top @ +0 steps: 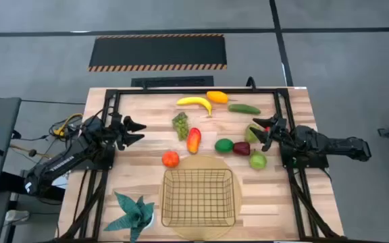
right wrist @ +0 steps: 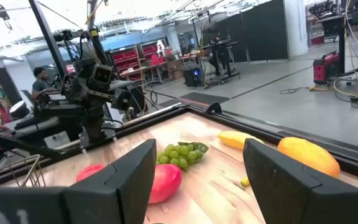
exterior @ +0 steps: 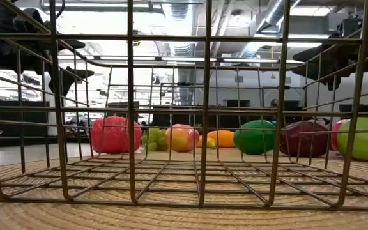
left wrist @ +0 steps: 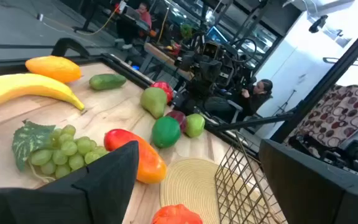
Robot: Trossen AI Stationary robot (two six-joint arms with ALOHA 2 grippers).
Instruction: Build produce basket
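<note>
The dark wire basket [top: 198, 196] stands empty on a round tan mat [top: 238, 177] near the table's front edge. The produce lies on the table beyond it: banana [top: 194, 102], yellow-orange fruit [top: 217, 96], cucumber [top: 244, 108], grapes [top: 180, 125], red-orange mango [top: 193, 140], tomato [top: 171, 159], lime [top: 224, 145], dark red apple [top: 241, 148], green apple [top: 258, 160], pear [top: 252, 133]. My left gripper [top: 140, 131] is open and empty, left of the grapes. My right gripper [top: 256, 133] is open and empty above the pear, with the pear's right side hidden under it.
A teal leafy plant [top: 134, 212] stands at the front left beside the basket. A dark frame [top: 181, 91] runs along the table's far and side edges. In the low view the basket's wires [exterior: 206, 115] stand in front of the row of fruit.
</note>
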